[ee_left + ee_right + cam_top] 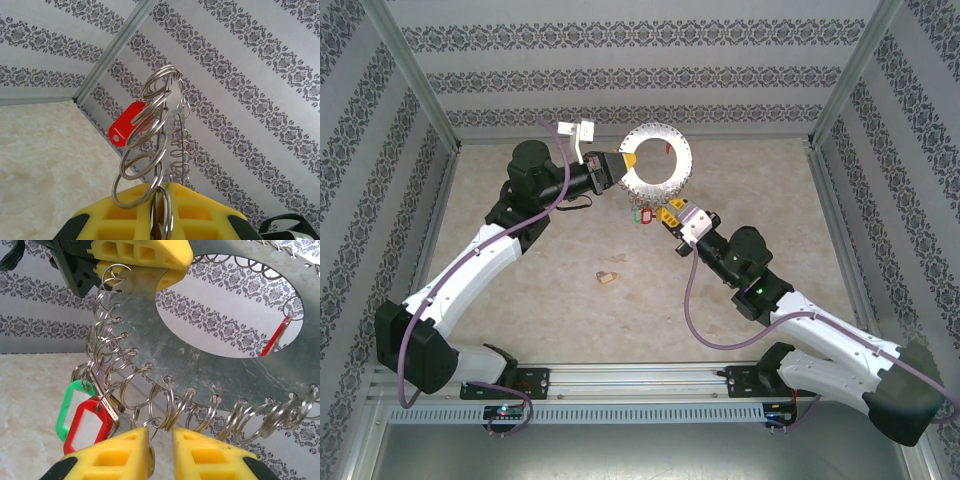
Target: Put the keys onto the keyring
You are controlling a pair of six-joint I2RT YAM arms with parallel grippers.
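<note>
Left gripper (626,160) is clenched on the keyring (670,180), holding it aloft. It looks a stiff, slick plate, best pinched on its flat. Right gripper (160,432) sits at the springy lower rings (172,405); whether it grips, I cannot tell. One tan key (607,277) lies on the table (550,310).

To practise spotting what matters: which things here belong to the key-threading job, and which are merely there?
Job: keyring, red and green tagged keys, tan key on the table, left hand, right hand.
Merely there: patterned walls, frame post, base rail.
</note>
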